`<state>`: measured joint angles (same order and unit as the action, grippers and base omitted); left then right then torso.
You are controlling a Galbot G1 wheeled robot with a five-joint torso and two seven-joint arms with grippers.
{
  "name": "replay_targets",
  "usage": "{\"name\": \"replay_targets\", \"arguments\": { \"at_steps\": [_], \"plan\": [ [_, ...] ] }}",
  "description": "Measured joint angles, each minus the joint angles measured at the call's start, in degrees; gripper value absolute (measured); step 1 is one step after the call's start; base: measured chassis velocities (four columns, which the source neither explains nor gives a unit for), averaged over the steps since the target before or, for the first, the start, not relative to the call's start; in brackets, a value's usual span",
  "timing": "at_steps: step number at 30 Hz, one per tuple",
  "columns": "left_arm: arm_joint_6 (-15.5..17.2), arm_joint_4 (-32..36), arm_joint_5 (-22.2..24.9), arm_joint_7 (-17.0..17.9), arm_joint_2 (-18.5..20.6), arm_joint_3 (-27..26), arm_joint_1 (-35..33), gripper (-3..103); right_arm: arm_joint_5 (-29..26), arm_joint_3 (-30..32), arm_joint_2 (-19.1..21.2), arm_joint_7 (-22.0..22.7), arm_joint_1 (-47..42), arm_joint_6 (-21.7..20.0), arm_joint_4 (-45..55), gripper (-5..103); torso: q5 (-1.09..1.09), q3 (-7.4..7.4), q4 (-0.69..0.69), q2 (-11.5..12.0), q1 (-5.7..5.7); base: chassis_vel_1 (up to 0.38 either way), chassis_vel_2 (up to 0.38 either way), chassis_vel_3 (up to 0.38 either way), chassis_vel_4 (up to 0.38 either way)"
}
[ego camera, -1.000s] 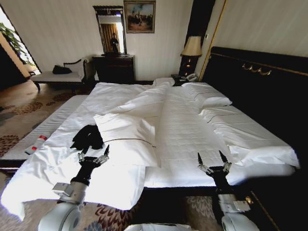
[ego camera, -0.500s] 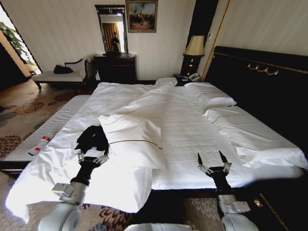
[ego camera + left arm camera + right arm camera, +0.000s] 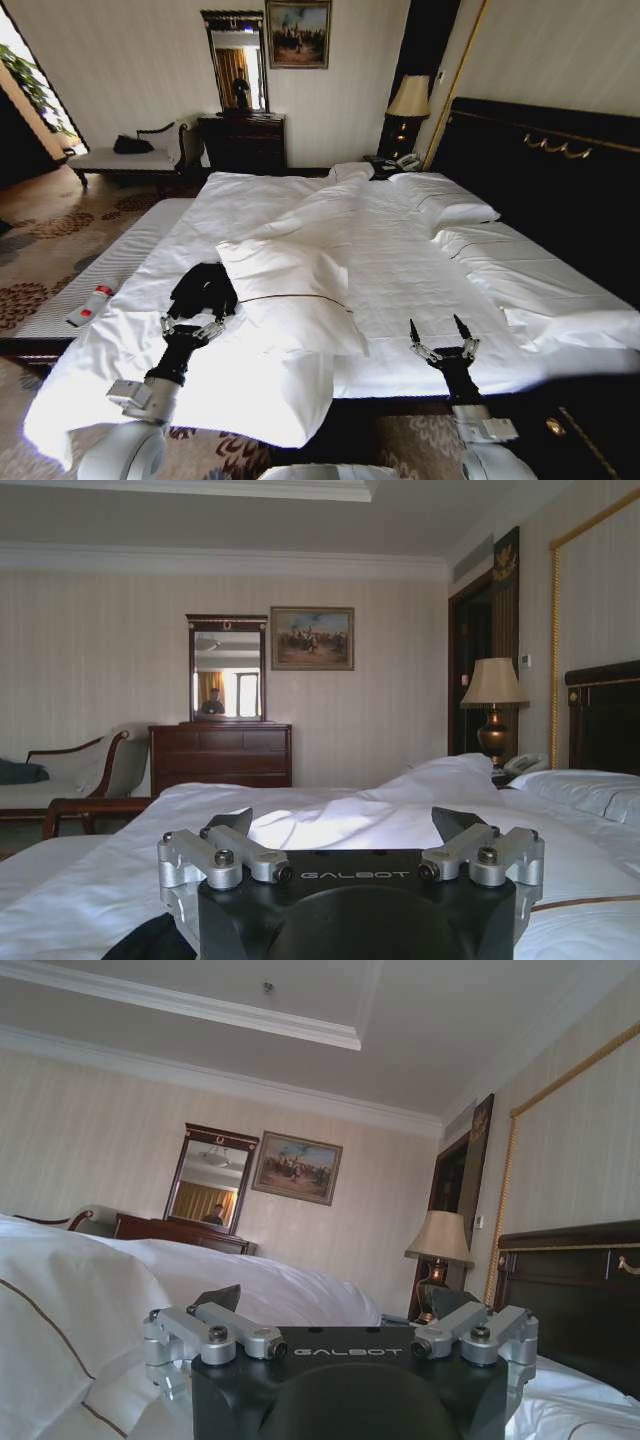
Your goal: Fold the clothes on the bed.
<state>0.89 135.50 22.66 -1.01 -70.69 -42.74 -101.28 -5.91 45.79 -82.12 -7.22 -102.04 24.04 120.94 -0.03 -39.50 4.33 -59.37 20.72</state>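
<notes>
The clothes, a crumpled black T-shirt [image 3: 203, 290], lie on the white duvet of the bed [image 3: 400, 270] near its front left side. My left gripper [image 3: 192, 322] is open just short of the shirt's near edge, with nothing between its fingers. In the left wrist view the open left gripper [image 3: 350, 832] faces across the bed, and a bit of the black shirt [image 3: 150, 942] shows under it. My right gripper [image 3: 436, 335] stands open over the bed's front edge, far from the shirt; the right wrist view also shows the right gripper [image 3: 340, 1312] open.
A white pillow [image 3: 285, 275] lies right beside the shirt. A white bottle with a red cap [image 3: 88, 305] rests on the low padded bench at the bed's left. The dark headboard [image 3: 540, 190] is on the right. A dresser [image 3: 245, 140], chaise [image 3: 125, 158] and lamp [image 3: 405, 100] stand at the far wall.
The whole picture has shifted, so the camera moved: bed and shirt now sit slightly farther right and closer to my left gripper. Both arms keep their pose, grippers still open.
</notes>
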Motion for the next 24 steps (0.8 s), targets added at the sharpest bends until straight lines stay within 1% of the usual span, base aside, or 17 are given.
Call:
{"name": "replay_targets", "arguments": {
  "at_steps": [6,8,11,14,15,17,18,19,20,21,22,23,24],
  "plan": [
    [0.07,0.04,0.15,0.02,0.16,-0.18,0.09,100,-0.15,-0.21,0.23,-0.34,0.52,0.79,-0.93,100,0.00,0.00,0.00,0.00,0.00,0.055,0.087,-0.037,-0.094],
    [0.12,0.03,0.16,0.12,0.16,-0.28,0.13,100,-0.80,-0.64,0.64,-1.13,1.07,2.29,-1.86,100,0.00,0.00,0.00,0.00,0.00,0.031,0.060,-0.046,-0.071],
    [0.19,-0.06,0.17,0.22,0.00,-0.47,0.16,100,-1.96,-1.10,1.24,-1.22,1.60,2.56,-2.30,100,-0.01,0.00,0.01,0.00,0.00,0.000,0.000,0.000,0.000],
    [0.46,-0.12,-0.07,0.61,-0.70,-0.65,-0.31,100,-5.27,-1.38,3.30,-1.04,3.50,2.30,-2.90,100,0.01,0.00,-0.01,0.00,0.00,0.000,0.000,0.000,0.000],
    [0.46,-0.12,-0.07,0.61,-0.70,-0.65,-0.31,100,-5.27,-1.38,3.30,-1.04,3.50,2.30,-2.90,100,0.01,0.00,-0.01,0.00,0.00,0.000,0.000,0.000,0.000],
    [1.17,0.76,-0.19,0.99,-2.04,-0.68,-0.05,100,-10.95,-1.78,6.36,0.20,5.07,0.11,-2.55,100,0.04,0.00,0.01,0.00,0.00,0.000,0.000,0.000,0.000],
    [1.33,1.08,-0.01,1.11,-2.52,-0.81,0.13,100,-12.79,-1.86,7.16,0.49,5.45,-0.57,-2.30,100,0.02,0.00,0.00,0.00,0.00,0.000,0.000,0.000,0.000],
    [1.33,1.08,-0.01,1.11,-2.52,-0.81,0.13,100,-12.79,-1.86,7.16,0.49,5.45,-0.57,-2.30,100,0.02,0.00,0.00,0.00,0.00,0.000,0.000,0.000,0.000],
    [1.61,1.71,0.58,1.44,-3.21,-1.08,0.24,100,-16.18,-2.12,8.92,0.97,5.96,-1.74,-1.87,100,0.03,0.00,0.02,0.00,0.00,0.000,0.000,0.000,0.000],
    [1.98,2.86,2.00,2.03,-3.80,-1.51,-0.45,100,-20.84,-2.58,12.31,2.24,6.96,-3.33,-1.40,100,0.02,0.00,0.04,0.00,0.00,0.000,0.000,0.000,0.000],
    [2.04,3.83,3.06,2.25,-3.85,-1.92,-1.55,100,-23.58,-2.92,15.40,3.32,7.80,-4.49,-0.95,100,0.02,0.00,0.01,0.00,0.00,0.000,0.000,0.000,0.000],
    [2.00,4.44,3.51,2.29,-3.84,-2.23,-2.39,100,-25.22,-3.05,17.31,3.85,8.29,-5.17,-0.68,100,0.01,0.00,-0.01,0.00,0.00,0.000,0.000,0.000,0.000],
    [2.00,4.44,3.51,2.29,-3.84,-2.23,-2.39,100,-25.22,-3.05,17.31,3.85,8.29,-5.17,-0.68,100,0.01,0.00,-0.01,0.00,0.00,0.000,0.000,0.000,0.000]
  ]
}}
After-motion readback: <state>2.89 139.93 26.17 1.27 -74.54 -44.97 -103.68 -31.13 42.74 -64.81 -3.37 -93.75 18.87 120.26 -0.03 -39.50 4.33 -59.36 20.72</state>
